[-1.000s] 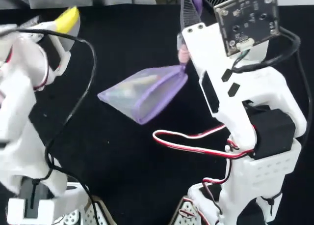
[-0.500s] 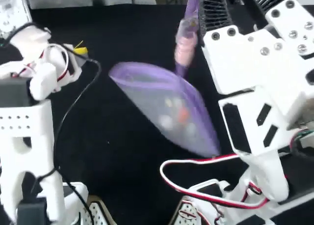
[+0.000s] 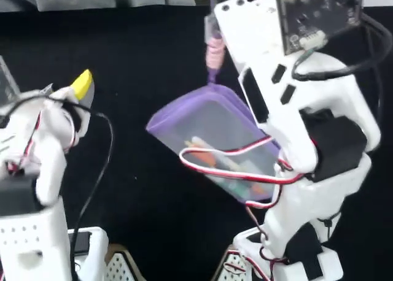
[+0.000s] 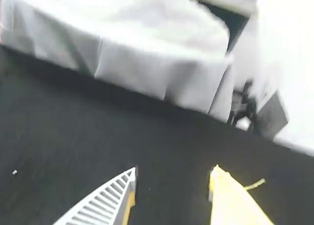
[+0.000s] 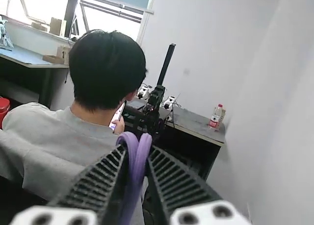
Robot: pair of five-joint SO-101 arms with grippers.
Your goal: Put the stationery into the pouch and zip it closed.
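A translucent purple pouch [image 3: 209, 140] hangs tilted in the air above the black table. Pens and other stationery [image 3: 224, 164] show through its side. A pink and purple strap [image 3: 215, 51] runs up from its top corner to my right gripper [image 3: 213, 20]. In the right wrist view the right gripper [image 5: 137, 161] is shut on the purple strap loop [image 5: 132, 154], which pokes out between its black ribbed fingers [image 5: 169, 181]. My left gripper [image 3: 83, 88] is at the left, well apart from the pouch. Its yellow fingers [image 4: 230, 200] stand open over bare black cloth, holding nothing.
The right arm's white body [image 3: 307, 127] and its red and white cable [image 3: 233, 173] cross in front of the pouch's lower part. The left arm's base [image 3: 37, 244] stands at the front left. A grey cloth [image 4: 147, 63] borders the black table [image 3: 135, 48] at the far edge.
The hanging pouch has swung and turned with the right arm and now sits lower, closer to the right arm's body. The left arm has dropped back with its yellow fingertip showing again.
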